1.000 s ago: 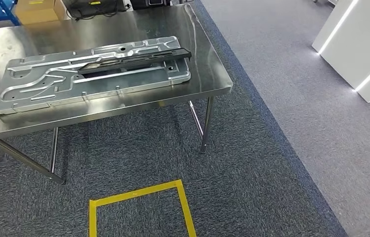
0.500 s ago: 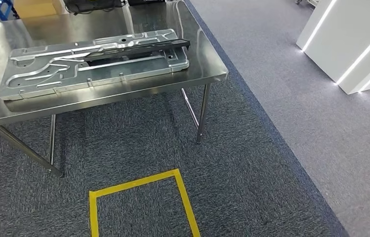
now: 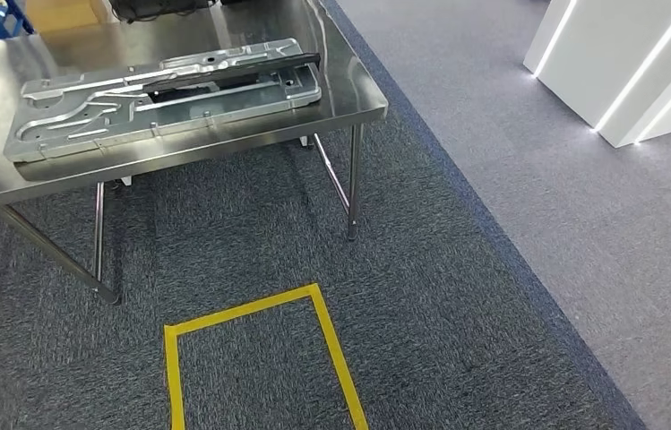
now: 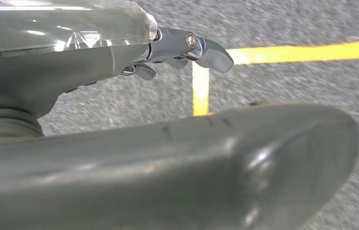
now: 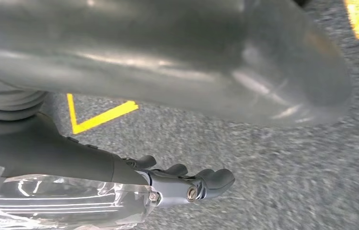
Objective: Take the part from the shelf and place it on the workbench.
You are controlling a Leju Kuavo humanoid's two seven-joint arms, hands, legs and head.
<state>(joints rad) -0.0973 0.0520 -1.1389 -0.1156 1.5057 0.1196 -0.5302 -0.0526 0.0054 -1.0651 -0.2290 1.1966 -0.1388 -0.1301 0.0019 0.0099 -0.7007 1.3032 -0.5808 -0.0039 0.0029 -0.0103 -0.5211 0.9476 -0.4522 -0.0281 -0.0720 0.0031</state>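
1. Progress check: in the head view I see the steel workbench [image 3: 349, 94] at the upper left of the frame, and on it a big stamped metal panel [image 3: 90, 125] with a long black part [image 3: 233, 73] lying across its top. I judge that black piece to be the task's part, already resting on the bench, so the placing looks done; I can't be certain it is the one from the shelf.

2. What is left: by my reading very little, perhaps only stepping clear. A yellow taped square [image 3: 255, 309] marks the blue-grey carpet at the lower middle of the frame, near the bench legs.

3. Left hand [image 4: 120, 143], left wrist view: the thick grey thumb stretches across the lower half of the frame, darker fingers [image 4: 206, 48] reach out at the upper middle, well apart from the thumb. Nothing is in it; I call it wide and empty.

4. Right hand [image 5: 167, 72], right wrist view: the same picture, thumb across the top, fingers [image 5: 211, 182] extended at the lower middle, nothing held, spread wide.

5. View against view: the head view gives me bench, panel and part. The wrist views give me both hands hanging over carpet, with yellow tape [image 4: 302, 51] underneath.
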